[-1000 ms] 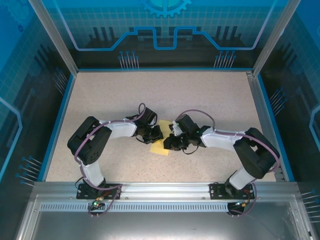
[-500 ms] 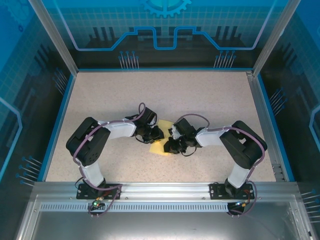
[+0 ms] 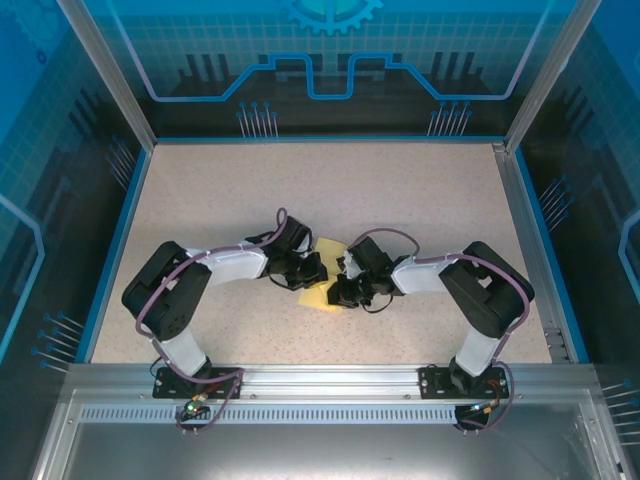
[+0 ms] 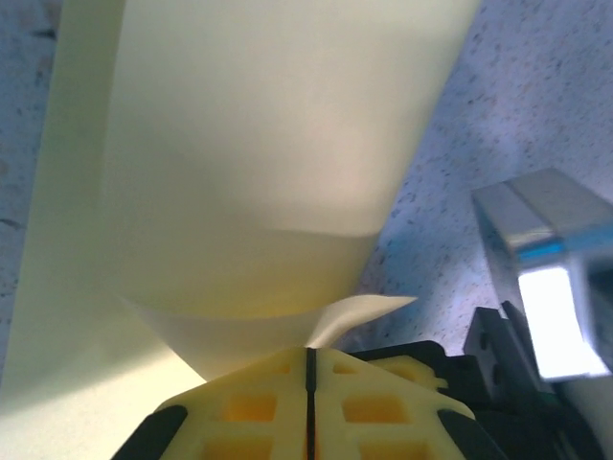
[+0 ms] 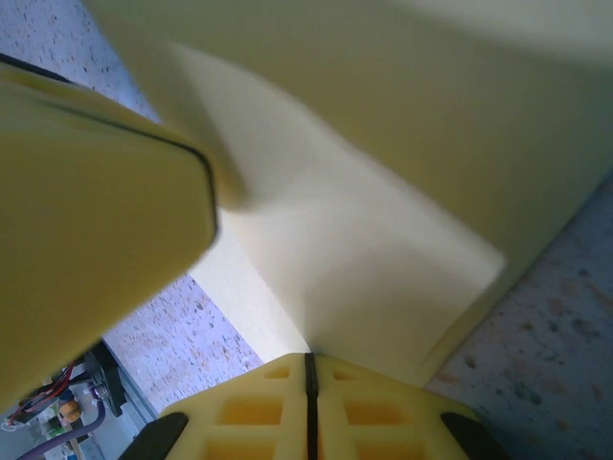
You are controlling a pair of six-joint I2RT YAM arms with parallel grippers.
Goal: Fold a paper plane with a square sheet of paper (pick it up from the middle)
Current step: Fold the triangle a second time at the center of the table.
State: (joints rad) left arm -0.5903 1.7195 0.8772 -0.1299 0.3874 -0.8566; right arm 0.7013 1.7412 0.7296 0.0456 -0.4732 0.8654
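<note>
Since the earlier frame the left arm's elbow has swung outward and lower toward the near-left side, and since a second ago the right arm's elbow has drawn in closer to the middle; both wrists stay over the same spot. We see the square sheet of paper (image 3: 322, 297) lying yellow on the speckled table (image 3: 420, 190), near the middle and toward the front, mostly covered by the two wrists that meet above it from either side. From above, the left gripper (image 3: 312, 270) sits at the sheet's left edge and the right gripper (image 3: 341, 289) at its right edge, close to each other. In the left wrist view the left gripper (image 4: 308, 360) has its fingers pressed together, pinching a lifted fold of the sheet (image 4: 259, 144), with a small curl of paper rising just beside the tips. In the right wrist view the right gripper (image 5: 308, 362) is likewise closed, and the creased sheet (image 5: 383, 192) runs straight into the seam between its fingers, so it appears to pinch a fold there, though the close view is blurred.
</note>
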